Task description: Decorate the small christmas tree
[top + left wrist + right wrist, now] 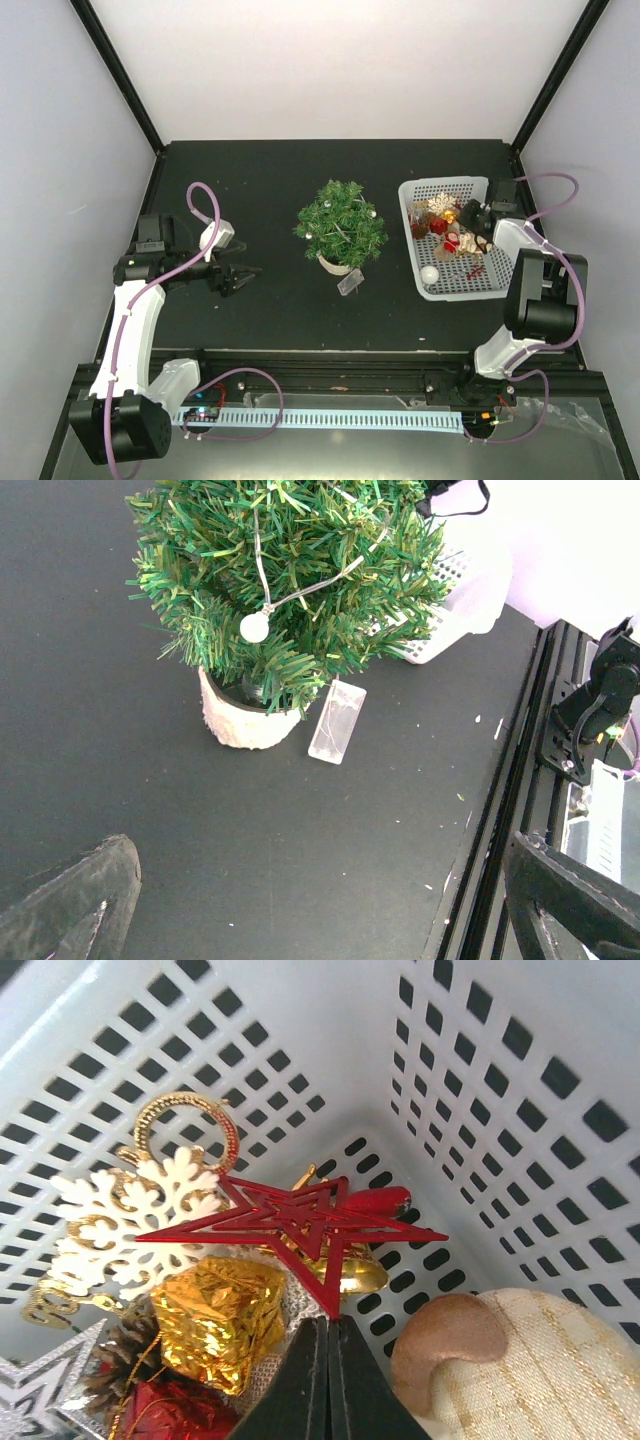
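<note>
The small christmas tree [341,225] stands mid-table in a white pot [240,720], with a pale tag [337,722] lying beside it. It also fills the top of the left wrist view [290,570], where a white ball [255,627] hangs on a cord. My right gripper [329,1325] is inside the white mesh basket [500,1060], shut on the lower point of a red star ornament [300,1220]. In the top view the right gripper [470,215] is over the basket's ornaments. My left gripper [245,275] is open and empty, left of the tree, well above the table surface [320,900].
The basket [412,230] at the right holds a white snowflake [130,1215], a gold foil box [215,1320], a gold bell [350,1265], a pine cone, a fabric mushroom [520,1360] and a white ball [430,274]. The table's front rail [520,780] runs close by on the right.
</note>
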